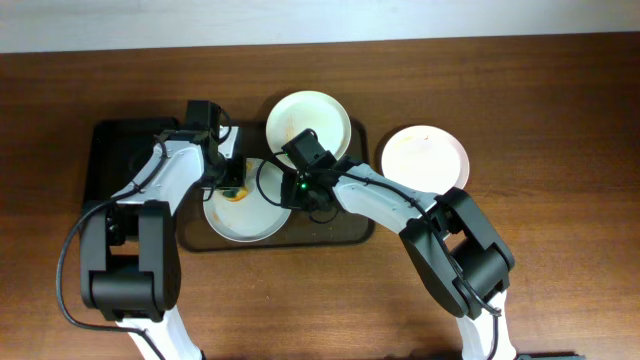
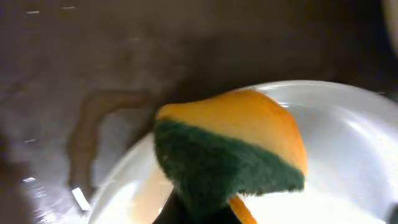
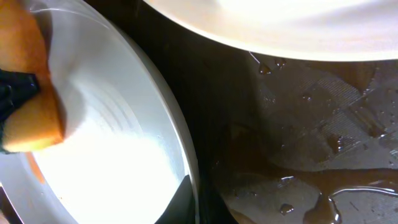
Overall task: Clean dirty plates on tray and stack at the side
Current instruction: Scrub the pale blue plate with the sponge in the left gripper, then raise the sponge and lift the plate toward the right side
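- The tray [image 1: 345, 232] is lying in the middle of the table [image 1: 560, 90], its long side running left to right, with a smaller black tray [image 1: 115, 160] touching its left end.
- Two plates are sitting on the tray: the front plate [image 1: 240, 222] toward its left-front part and the back plate [image 1: 322, 112] at its rear edge, partly overhanging the rim.
- A third plate [image 1: 425, 158] is resting on the bare table just beside the tray's right end, apart from the other two.
- The left gripper [image 1: 230, 180] is hovering over the front plate's rear part with its fingers closed on a sponge [image 2: 236, 143] (yellow-orange body, green scrubbing face) – the sponge is pressing onto the plate's inner surface.
- The right gripper [image 1: 302, 192] is sitting at the front plate's right rim; its wrist view is showing one dark fingertip [image 3: 179, 200] lying against the inside of that rim, so the closed fingers appear to be pinching the rim.
- An orange streak is showing on the front plate beneath the sponge, and faint orange marks are showing on the back plate – the third plate is looking plain from overhead.
- The tray floor between the two plates is glistening with water drops and small puddles.
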